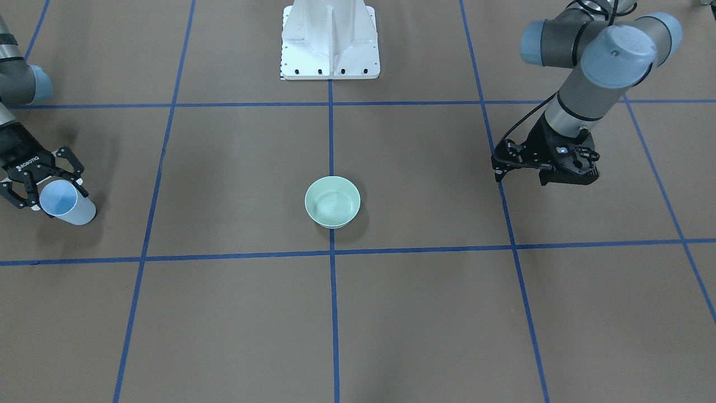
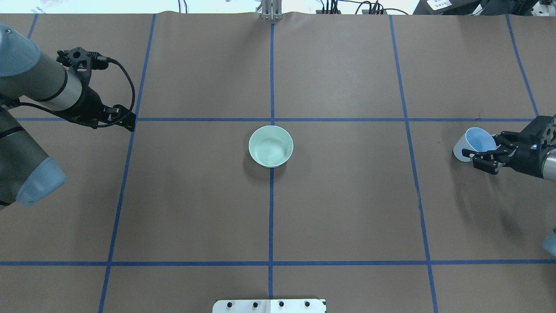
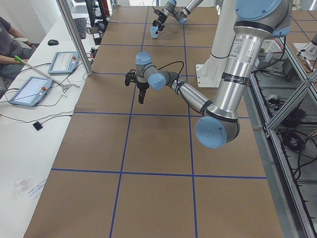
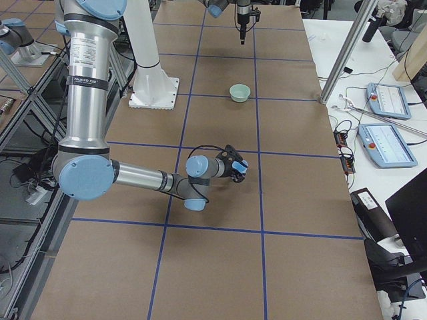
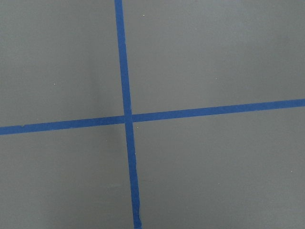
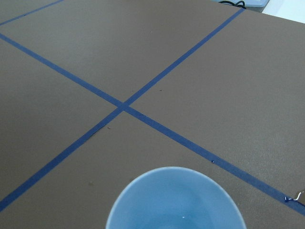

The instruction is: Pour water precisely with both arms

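My right gripper (image 1: 56, 197) is shut on a light blue cup (image 2: 475, 141) and holds it tipped well over, low over the table at my far right. The right wrist view looks into the cup (image 6: 176, 200). The water shows there only as a tiny whitish glint (image 6: 183, 218). A pale green bowl (image 1: 332, 201) stands at the table's centre on the blue tape line, also in the overhead view (image 2: 270, 146). My left gripper (image 1: 565, 178) points straight down above a tape crossing at my left, far from the bowl. It is wide open and holds nothing.
The white pedestal (image 1: 330, 42) stands behind the bowl on the robot's side. Blue tape lines (image 5: 125, 117) divide the brown table into squares. A side bench with tablets (image 3: 29, 89) and a metal post (image 3: 74, 37) lies along the far edge.
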